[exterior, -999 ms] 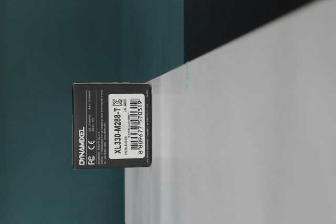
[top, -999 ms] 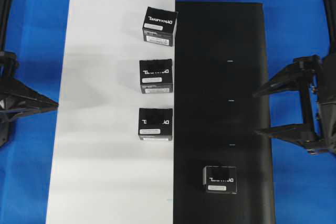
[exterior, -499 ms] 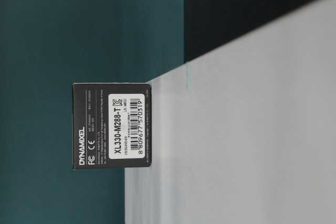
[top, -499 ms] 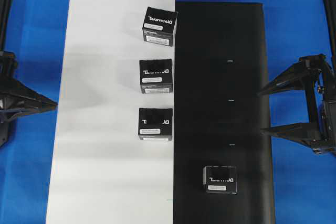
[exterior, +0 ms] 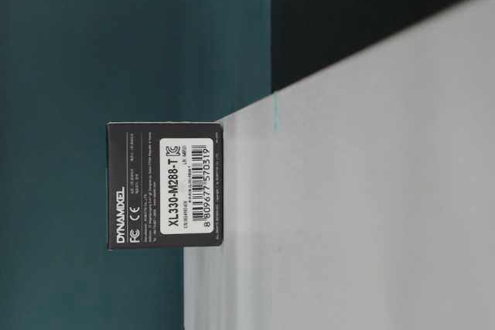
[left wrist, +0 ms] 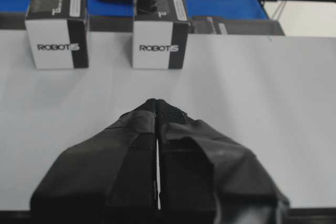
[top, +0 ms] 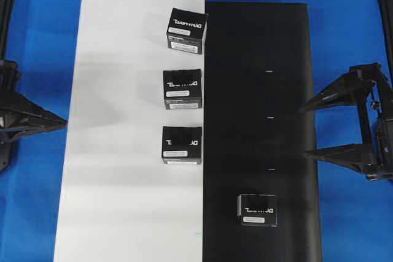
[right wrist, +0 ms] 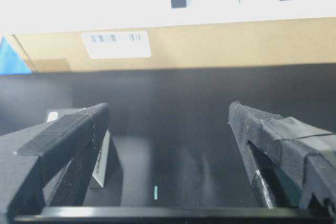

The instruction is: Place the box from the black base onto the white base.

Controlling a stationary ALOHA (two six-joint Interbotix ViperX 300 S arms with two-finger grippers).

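Right gripper (top: 307, 132), a black two-fingered claw with taped pads, hangs spread wide and empty over the three o'clock edge of the long matte black rectangular base (top: 261, 59). Its two fingers point toward nine o'clock in the overhead view, and nothing sits between them.

One small black cardboard box with white lettering (top: 257, 209) stands alone on that black base, toward five o'clock from the sheet's centre and clear of the gripper. Three matching black cartons (top: 182, 89) are lined up along the three o'clock edge of the long plain white rectangular base (top: 123, 151), which lies edge to edge with the black one.

Left gripper (left wrist: 157, 106) rests pressed shut and holds nothing, parked at the nine o'clock edge of the white sheet.

By my reading, three transfers look done and the last pick has not begun; this is the approach step. Next, the right arm needs to swing toward six o'clock until the box sits between the open fingers, descend, and close on its sides. It can then carry the box toward nine o'clock, onto the free white area below the row.
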